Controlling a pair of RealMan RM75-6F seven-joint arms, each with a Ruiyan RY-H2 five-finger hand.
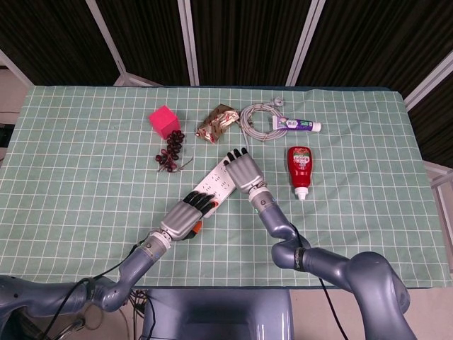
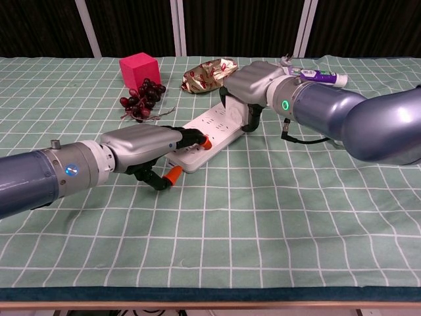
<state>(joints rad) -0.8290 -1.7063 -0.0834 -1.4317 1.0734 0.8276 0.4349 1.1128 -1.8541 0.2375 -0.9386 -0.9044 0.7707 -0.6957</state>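
Near the frame's centre, a white power strip (image 1: pixel 214 188) lies on the counter (image 1: pixel 368 212). Left hand (image 1: pixel 187 215) rests flat on its lower end, fingers together; right hand (image 1: pixel 243 171) presses its upper end, fingers extended, holding nothing.

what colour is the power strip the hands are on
White; power strip shows best in chest view.

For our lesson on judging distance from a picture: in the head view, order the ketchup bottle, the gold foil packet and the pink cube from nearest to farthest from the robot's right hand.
Measured from the right hand:
1. Gold foil packet, just beyond the hand, slightly to its left.
2. Ketchup bottle, to the hand's right; close to the packet's distance, a little farther.
3. Pink cube, far off to the left, clearly farthest.
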